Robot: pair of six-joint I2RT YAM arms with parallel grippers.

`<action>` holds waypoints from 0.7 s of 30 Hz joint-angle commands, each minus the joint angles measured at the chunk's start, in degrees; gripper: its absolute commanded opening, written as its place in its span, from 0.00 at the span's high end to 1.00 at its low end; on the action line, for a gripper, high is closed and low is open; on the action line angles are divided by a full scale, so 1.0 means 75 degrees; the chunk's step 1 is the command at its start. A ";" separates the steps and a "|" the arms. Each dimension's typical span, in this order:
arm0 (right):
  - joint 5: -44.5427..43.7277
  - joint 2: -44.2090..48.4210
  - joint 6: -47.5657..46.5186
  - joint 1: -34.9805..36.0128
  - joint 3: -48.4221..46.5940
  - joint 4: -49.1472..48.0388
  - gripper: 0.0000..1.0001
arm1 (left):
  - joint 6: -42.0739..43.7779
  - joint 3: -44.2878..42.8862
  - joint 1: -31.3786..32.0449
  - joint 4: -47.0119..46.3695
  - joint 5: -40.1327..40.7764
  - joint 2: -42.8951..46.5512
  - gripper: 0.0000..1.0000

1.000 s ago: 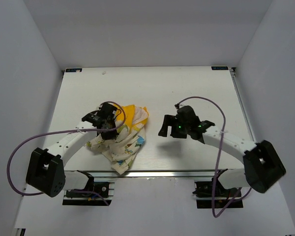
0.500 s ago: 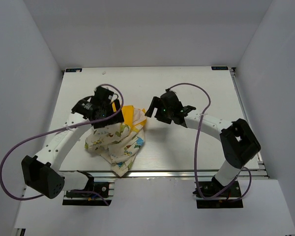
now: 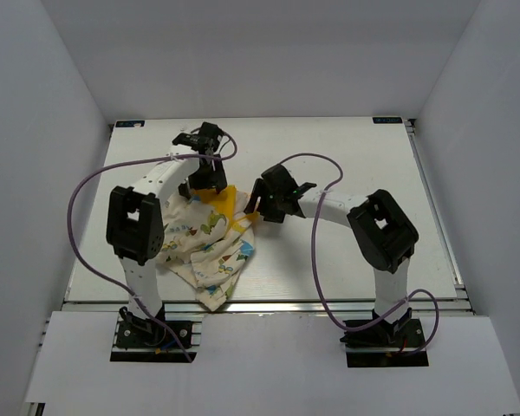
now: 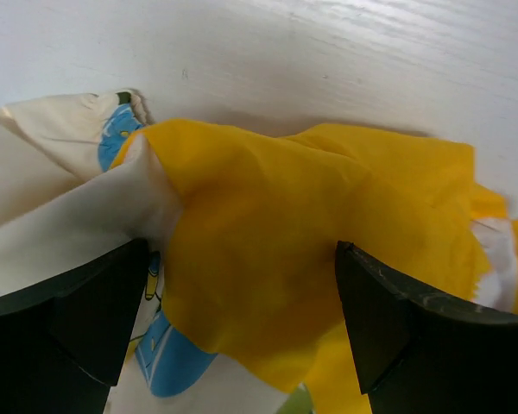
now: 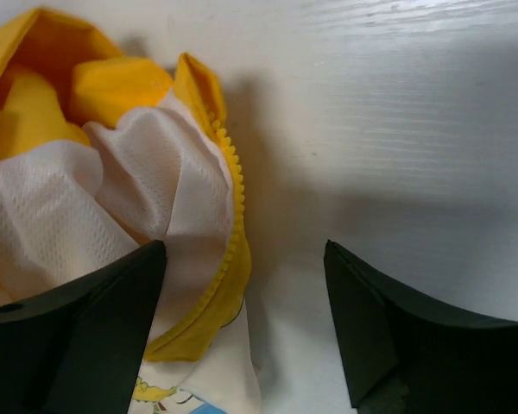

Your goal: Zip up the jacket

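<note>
The jacket point(image 3: 210, 247) lies crumpled left of the table's middle, cream with cartoon prints and a yellow part point(image 3: 230, 204) at its far end. My left gripper point(image 3: 210, 178) hangs over that far end, open. In the left wrist view its jaws point(image 4: 242, 336) straddle the yellow fabric point(image 4: 293, 233) without pinching it. My right gripper point(image 3: 258, 204) is at the jacket's right edge, open. In the right wrist view the yellow zipper strip point(image 5: 233, 233) and white mesh lining point(image 5: 95, 207) lie between its fingers point(image 5: 78, 336), near the left one.
The white table point(image 3: 355, 156) stretches to the right and far side of the jacket. White walls enclose it on three sides. Purple cables point(image 3: 316, 260) loop from both arms, and a metal rail point(image 3: 269, 305) runs along the near edge.
My left gripper has let go of the jacket, opened and swung to its far end. My right gripper has moved left to the yellow zipper edge.
</note>
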State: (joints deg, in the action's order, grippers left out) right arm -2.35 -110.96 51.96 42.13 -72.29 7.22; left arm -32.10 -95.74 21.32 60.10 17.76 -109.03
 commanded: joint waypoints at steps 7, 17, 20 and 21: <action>0.0712 -0.0511 -0.0225 0.0125 -0.0720 -0.0237 0.92 | 0.0752 -0.0067 -0.0054 -0.0113 -0.0762 -0.0545 1.00; -0.2169 0.2319 -0.2673 0.0137 -0.1002 0.0479 1.00 | 0.0975 0.0976 -0.0042 -0.2574 -0.2214 0.3144 1.00; -0.2744 0.3596 -0.3411 0.0230 -0.0709 0.0233 1.00 | 0.0951 0.1304 0.0063 -0.3381 -0.2999 0.4269 1.00; -0.2908 0.3904 -0.3645 0.0288 -0.0674 0.0174 1.00 | 0.0928 0.1351 0.0110 -0.3535 -0.3140 0.4504 1.00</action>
State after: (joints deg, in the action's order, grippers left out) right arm -15.46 -91.11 32.62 43.42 -76.99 11.84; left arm -25.45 -86.83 21.02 41.98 1.76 -81.69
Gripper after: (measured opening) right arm 0.023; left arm 0.023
